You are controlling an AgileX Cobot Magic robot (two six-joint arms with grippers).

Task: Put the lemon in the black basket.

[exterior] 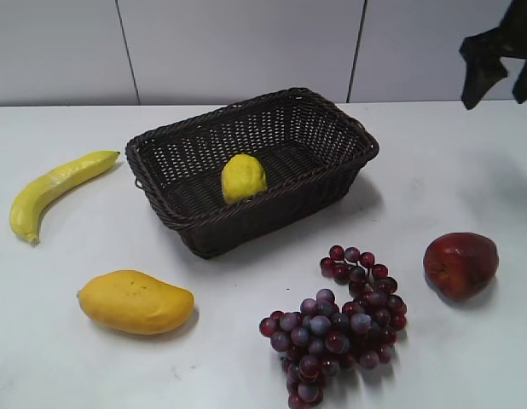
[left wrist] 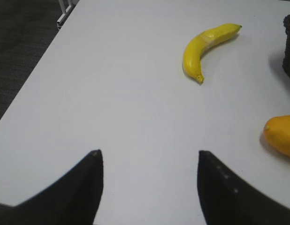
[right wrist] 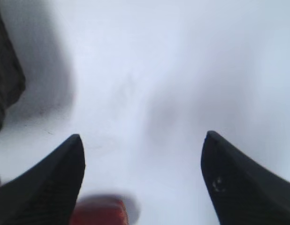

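The lemon (exterior: 243, 177) lies inside the black basket (exterior: 174, 205), near its front wall, in the exterior view. My right gripper (exterior: 500, 85) hangs open and empty high at the upper right, well away from the basket; in the right wrist view its jaws (right wrist: 142, 140) are spread above bare table. My left gripper (left wrist: 148, 154) is open and empty over bare table; it does not show in the exterior view. An edge of the basket shows in the left wrist view (left wrist: 289, 49) and in the right wrist view (right wrist: 5, 79).
A banana (exterior: 55, 189) lies left of the basket, also in the left wrist view (left wrist: 206, 46). A mango (exterior: 136, 302) is front left, also in the left wrist view (left wrist: 281, 135). Purple grapes (exterior: 340, 328) are front centre. A red apple (exterior: 460, 265) is at the right, also in the right wrist view (right wrist: 100, 213).
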